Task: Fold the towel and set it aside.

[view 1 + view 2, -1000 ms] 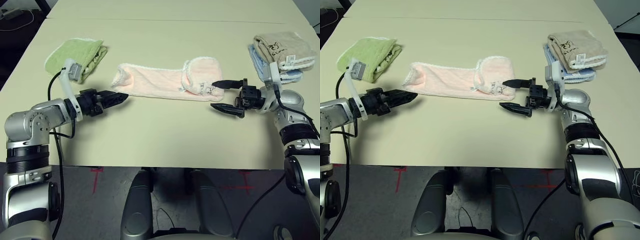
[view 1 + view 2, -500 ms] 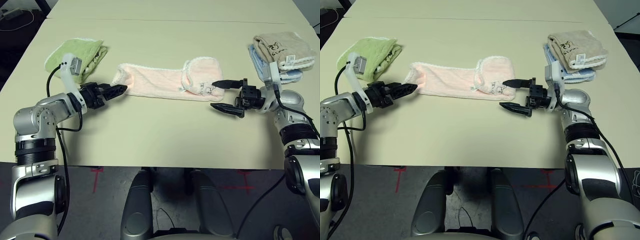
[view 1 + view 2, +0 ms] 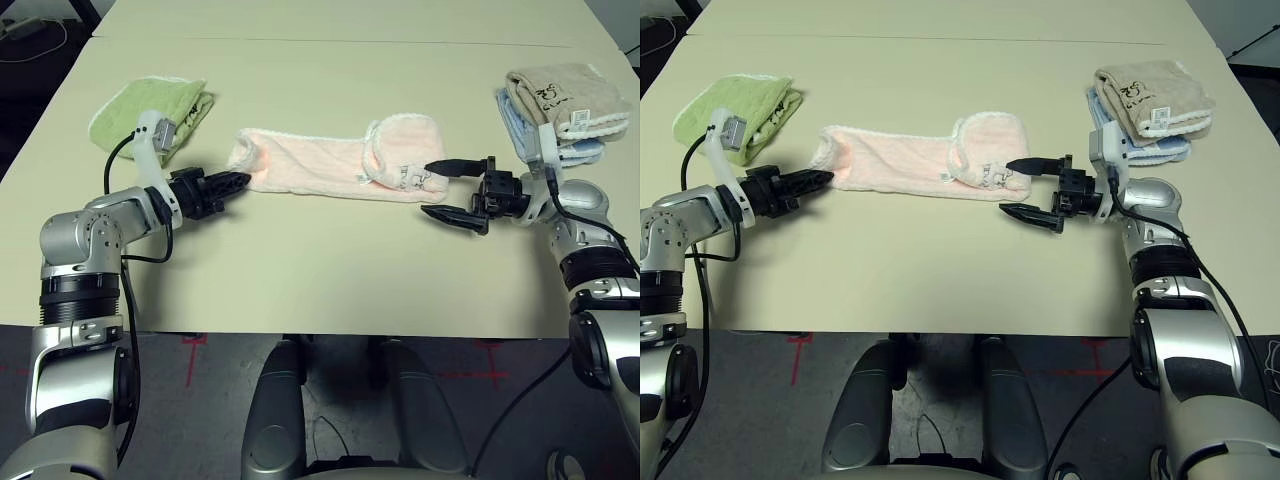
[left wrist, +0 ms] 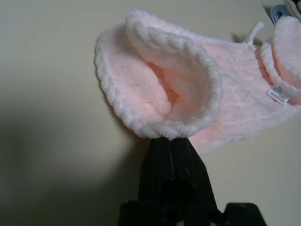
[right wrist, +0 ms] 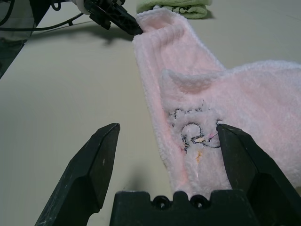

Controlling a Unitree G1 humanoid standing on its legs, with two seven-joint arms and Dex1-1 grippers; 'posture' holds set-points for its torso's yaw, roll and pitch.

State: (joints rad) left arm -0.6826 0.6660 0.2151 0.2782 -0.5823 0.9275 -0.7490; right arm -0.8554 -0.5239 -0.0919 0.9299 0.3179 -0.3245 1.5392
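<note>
Pinching shut, our left gripper [image 3: 236, 183] is meeting the nine-o'clock end of the pale pink terry towel [image 3: 330, 163] lying nine-to-three, while our right gripper [image 3: 447, 190] is gaping wide at three.

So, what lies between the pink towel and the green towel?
Bare table, crossed by the left claw with its wrist camera, reaching the pink towel beside the green towel, in the left eye view.

Left claw [image 3: 240, 181] seemingly pinches towel [image 3: 330, 165].
</note>
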